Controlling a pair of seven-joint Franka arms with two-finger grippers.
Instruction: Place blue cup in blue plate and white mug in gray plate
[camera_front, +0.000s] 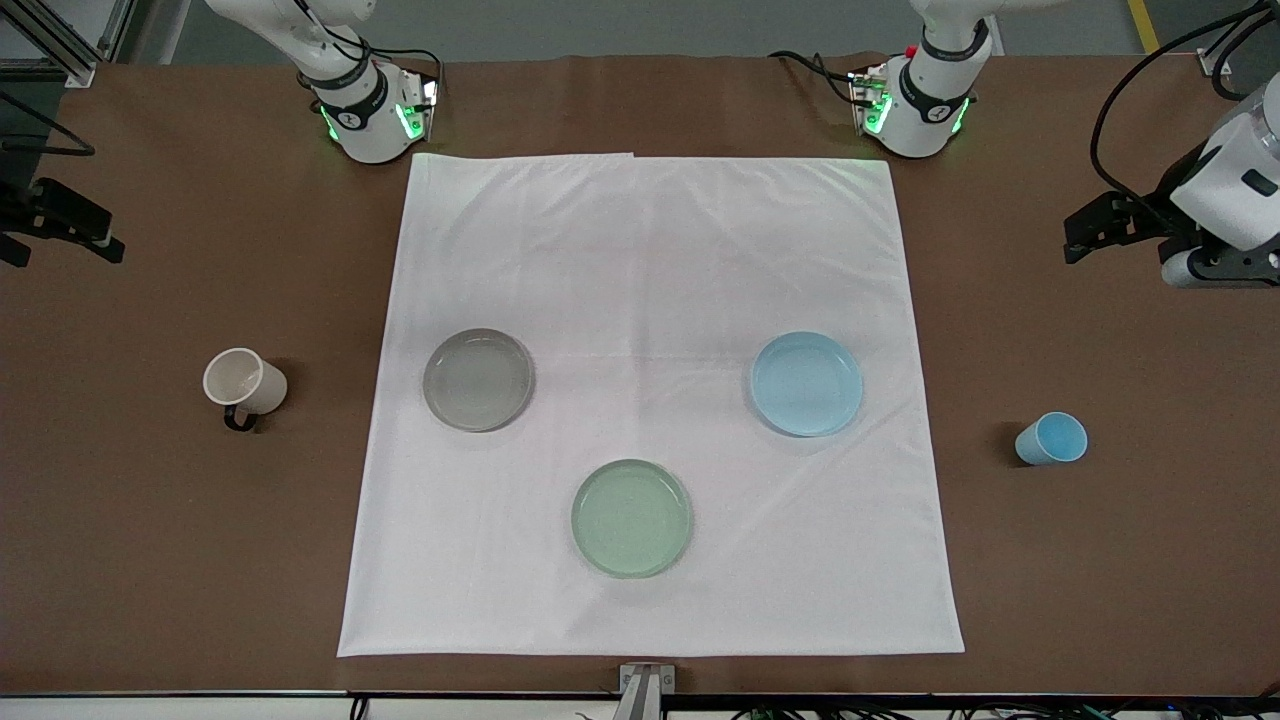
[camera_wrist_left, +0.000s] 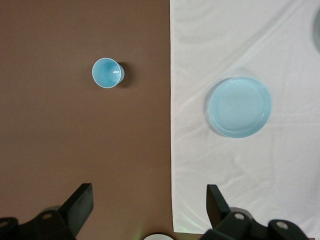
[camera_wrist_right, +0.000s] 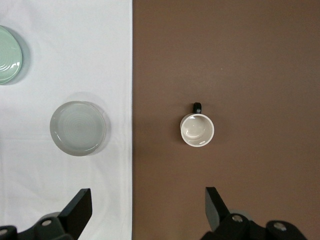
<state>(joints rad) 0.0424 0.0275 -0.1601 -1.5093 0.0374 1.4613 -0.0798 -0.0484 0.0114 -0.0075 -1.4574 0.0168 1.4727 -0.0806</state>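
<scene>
The blue cup (camera_front: 1052, 438) stands upright on the brown table toward the left arm's end, off the cloth; it also shows in the left wrist view (camera_wrist_left: 107, 73). The blue plate (camera_front: 806, 384) (camera_wrist_left: 240, 107) lies empty on the white cloth. The white mug (camera_front: 243, 381) (camera_wrist_right: 197, 129) stands upright on the brown table toward the right arm's end. The gray plate (camera_front: 478, 379) (camera_wrist_right: 78, 128) lies empty on the cloth. My left gripper (camera_front: 1088, 235) (camera_wrist_left: 149, 200) is open and empty, high over the table by the cloth's edge. My right gripper (camera_front: 95, 235) (camera_wrist_right: 147, 200) is likewise open and empty.
A pale green plate (camera_front: 631, 518) (camera_wrist_right: 7, 55) lies empty on the white cloth (camera_front: 650, 250), nearer to the front camera than the other two plates. The cloth covers the middle of the brown table (camera_front: 150, 550). Both arm bases stand at the table's back edge.
</scene>
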